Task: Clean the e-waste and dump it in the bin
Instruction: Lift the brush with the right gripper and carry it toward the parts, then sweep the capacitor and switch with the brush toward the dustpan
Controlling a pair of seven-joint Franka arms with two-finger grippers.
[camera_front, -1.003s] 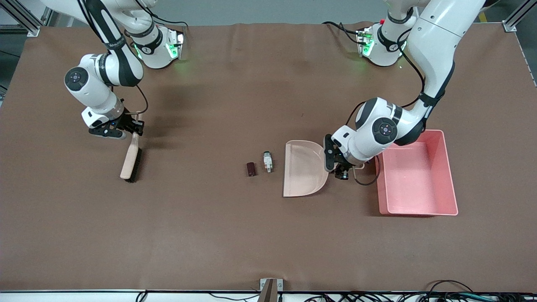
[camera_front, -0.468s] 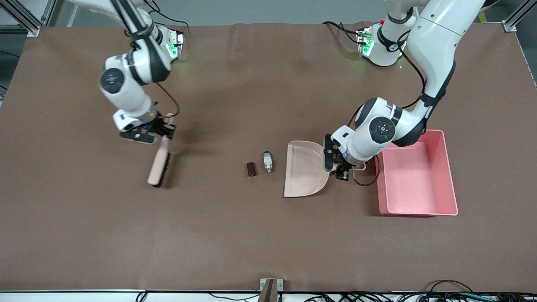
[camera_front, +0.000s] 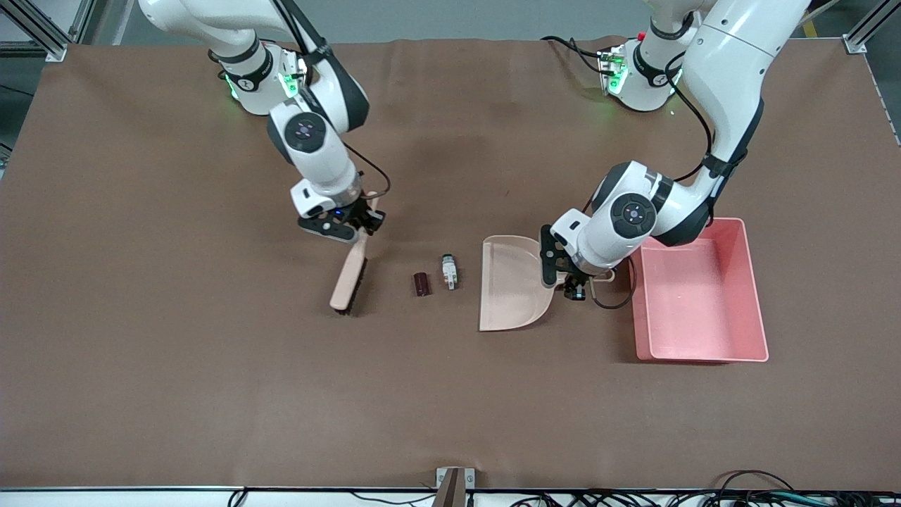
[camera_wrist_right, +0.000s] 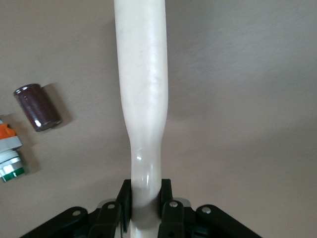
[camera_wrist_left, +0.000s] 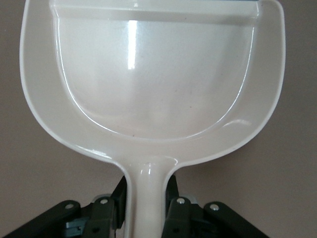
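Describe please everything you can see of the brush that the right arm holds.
The brush has a smooth beige handle and back, plastic by its look, with dark bristles along one side. The right tool is shut on its handle end. It hangs tilted, head low near the brown table, beside the dark maroon-black block, apart from it. Whether the bristles touch the table is unclear.

Item 1: beige plastic dustpan with a short handle (camera_front: 510, 282). It sits on the brown cloth-covered worktop (camera_front: 281, 394), its straight open edge facing the right arm's end. The inner surface is glossy.

Item 2: beige-backed hand brush with dark bristles (camera_front: 350, 278). It is well apart from the dustpan, toward the right arm's end, bristle side facing the dustpan. Contact with the worktop cannot be confirmed.

Item 3: small metal bracket (camera_front: 454, 479), at the worktop's edge, nearer the front camera than the dustpan.

Item 4: black cables (camera_front: 704, 496), along that same edge.
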